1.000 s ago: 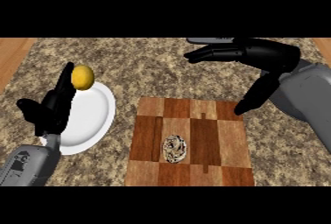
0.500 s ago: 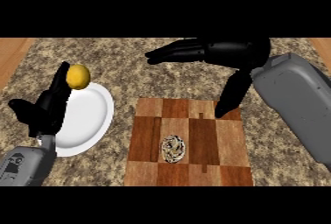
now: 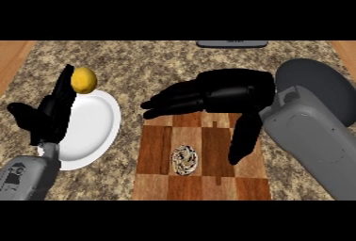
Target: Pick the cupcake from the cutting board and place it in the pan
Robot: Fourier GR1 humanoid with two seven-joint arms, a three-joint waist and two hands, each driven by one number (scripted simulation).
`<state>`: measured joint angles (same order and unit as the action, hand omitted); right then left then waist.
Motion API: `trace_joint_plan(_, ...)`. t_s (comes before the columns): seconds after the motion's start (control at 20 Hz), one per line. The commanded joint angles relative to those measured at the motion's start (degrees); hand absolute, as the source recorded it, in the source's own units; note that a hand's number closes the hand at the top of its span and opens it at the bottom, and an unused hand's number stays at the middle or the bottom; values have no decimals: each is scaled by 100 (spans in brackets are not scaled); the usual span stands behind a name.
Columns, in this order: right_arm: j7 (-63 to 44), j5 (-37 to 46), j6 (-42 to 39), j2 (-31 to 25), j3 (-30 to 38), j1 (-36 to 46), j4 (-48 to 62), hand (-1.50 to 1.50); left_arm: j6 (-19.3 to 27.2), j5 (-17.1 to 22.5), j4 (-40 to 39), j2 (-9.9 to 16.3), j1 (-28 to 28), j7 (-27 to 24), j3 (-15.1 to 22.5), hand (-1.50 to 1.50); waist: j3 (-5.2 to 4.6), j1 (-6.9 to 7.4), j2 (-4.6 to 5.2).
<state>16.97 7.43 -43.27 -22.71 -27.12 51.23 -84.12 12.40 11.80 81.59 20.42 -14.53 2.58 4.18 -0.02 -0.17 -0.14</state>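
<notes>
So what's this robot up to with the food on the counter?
It is going for the cupcake, which lies untouched on the wooden cutting board. The right hand hovers open over the board's far end, thumb pointing down beside the cupcake. The dark pan where it should go sits to the right, partly hidden by the forearm. The left hand rests open by a white plate and a lemon.

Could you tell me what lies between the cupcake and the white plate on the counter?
In the head view, only bare cutting board and a strip of speckled counter lie between the cupcake and the white plate; nothing else stands there.
</notes>
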Motion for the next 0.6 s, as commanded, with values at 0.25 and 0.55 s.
trace_joint_plan(0.25,-323,1001,-24,442,-325,-759,-257,-150,-129,-208,-558,-325,-224,-292,-132,0,0,7,30)
trace_joint_plan(0.55,-597,1544,-236,607,-141,-831,-351,-150,-85,-367,137,-316,-16,197,-165,0,1,18,12)
